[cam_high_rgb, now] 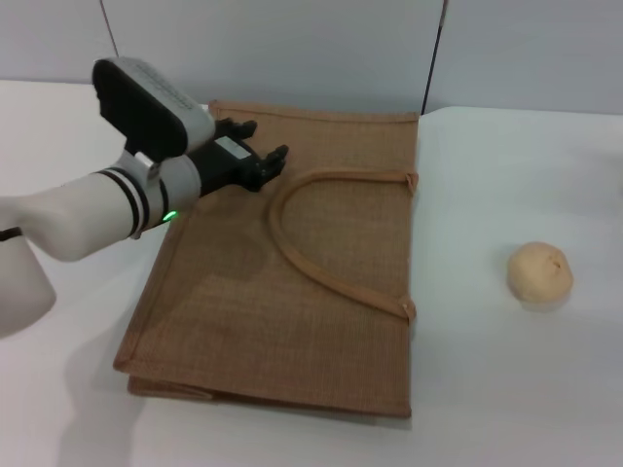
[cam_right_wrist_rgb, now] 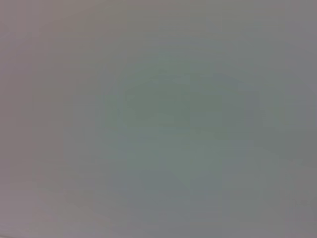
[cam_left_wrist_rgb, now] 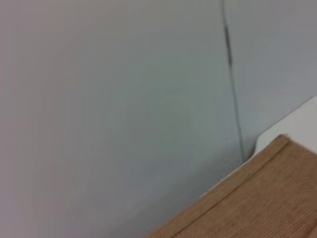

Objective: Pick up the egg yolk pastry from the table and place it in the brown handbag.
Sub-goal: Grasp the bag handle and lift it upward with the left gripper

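Note:
The brown handbag (cam_high_rgb: 292, 263) lies flat on the white table (cam_high_rgb: 506, 389), its arched handle (cam_high_rgb: 321, 243) resting on its upper face. The egg yolk pastry (cam_high_rgb: 540, 273) sits on the table to the bag's right, well apart from it. My left gripper (cam_high_rgb: 261, 148) hovers over the bag's far left corner, its black fingers spread open and empty. The left wrist view shows only a corner of the bag (cam_left_wrist_rgb: 257, 198) against the grey wall. My right gripper is out of view; its wrist view shows only a blank grey surface.
A grey wall with a vertical seam (cam_high_rgb: 433, 53) stands behind the table. White tabletop stretches around the pastry and in front of the bag.

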Robot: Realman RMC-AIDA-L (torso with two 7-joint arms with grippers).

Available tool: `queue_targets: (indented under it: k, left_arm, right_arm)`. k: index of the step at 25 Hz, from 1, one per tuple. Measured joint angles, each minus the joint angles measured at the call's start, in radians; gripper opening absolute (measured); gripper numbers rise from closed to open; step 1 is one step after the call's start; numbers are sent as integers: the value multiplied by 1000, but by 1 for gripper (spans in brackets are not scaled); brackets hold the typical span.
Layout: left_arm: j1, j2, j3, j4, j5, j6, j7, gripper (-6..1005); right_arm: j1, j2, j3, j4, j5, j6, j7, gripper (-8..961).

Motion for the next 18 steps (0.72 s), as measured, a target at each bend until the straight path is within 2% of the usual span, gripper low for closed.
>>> queue_targets:
  k: [13, 18]
  left_arm:
    - [-5, -3, 169, 41, 0, -15, -72, 563]
    - [0, -3, 186, 41, 0, -13, -102, 569]
  right_arm:
    - [3, 0, 9, -4, 0, 6, 2, 850]
    - [9, 0, 9, -14, 0, 25, 2, 850]
